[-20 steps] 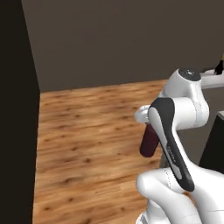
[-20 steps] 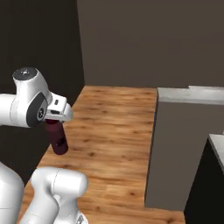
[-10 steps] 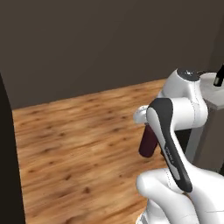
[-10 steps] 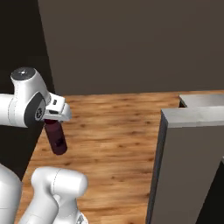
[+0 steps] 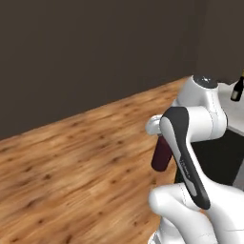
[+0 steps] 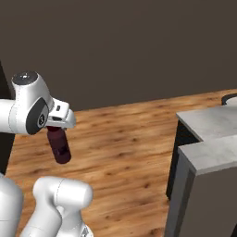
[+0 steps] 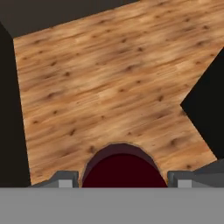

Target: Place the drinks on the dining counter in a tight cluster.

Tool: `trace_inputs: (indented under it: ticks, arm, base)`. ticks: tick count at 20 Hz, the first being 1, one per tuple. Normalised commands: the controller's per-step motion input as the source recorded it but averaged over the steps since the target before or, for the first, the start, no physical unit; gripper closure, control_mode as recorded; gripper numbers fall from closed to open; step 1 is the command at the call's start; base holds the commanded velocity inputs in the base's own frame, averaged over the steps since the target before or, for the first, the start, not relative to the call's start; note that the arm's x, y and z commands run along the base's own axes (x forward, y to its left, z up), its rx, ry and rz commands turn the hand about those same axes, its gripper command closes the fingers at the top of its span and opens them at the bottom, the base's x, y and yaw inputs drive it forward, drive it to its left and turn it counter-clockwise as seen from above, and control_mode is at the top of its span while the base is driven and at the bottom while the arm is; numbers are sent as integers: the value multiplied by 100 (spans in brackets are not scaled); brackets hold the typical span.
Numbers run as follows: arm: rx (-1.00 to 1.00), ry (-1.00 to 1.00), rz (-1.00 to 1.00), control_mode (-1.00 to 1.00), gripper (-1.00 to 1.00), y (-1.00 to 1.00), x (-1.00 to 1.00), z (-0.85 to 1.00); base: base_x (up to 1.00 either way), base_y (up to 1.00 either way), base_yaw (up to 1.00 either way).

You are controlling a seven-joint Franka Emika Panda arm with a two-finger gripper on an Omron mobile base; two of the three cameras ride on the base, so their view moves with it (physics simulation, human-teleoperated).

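We see our gripper [image 7: 122, 181] closed on the squat maroon bottle [image 6: 59, 145], its fingers [image 7: 65, 179] pressed against either side of the bottle's dark round body; the bottle hangs tilted below the hand, held in the air well above the wooden floor [image 5: 71, 162]; off to our right the grey ledge [image 6: 213, 139] of the dining counter juts in; the dark wine bottle [image 5: 236, 89] stands on the white counter top [image 5: 233, 114] at the far right edge of the left base view.
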Motion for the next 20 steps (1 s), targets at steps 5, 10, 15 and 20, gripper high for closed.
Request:
trace_inputs:
  ticks: [5,10,15,20]
  arm:
    - [0,0,0,100,100,0,0,0]
    - [0,0,0,100,100,0,0,0]
    - [0,0,0,100,100,0,0,0]
    - [0,0,0,100,100,0,0,0]
  base:
    - [100,63,-41]
    - [100,64,-46]
    - [100,54,-47]
    - [100,23,-51]
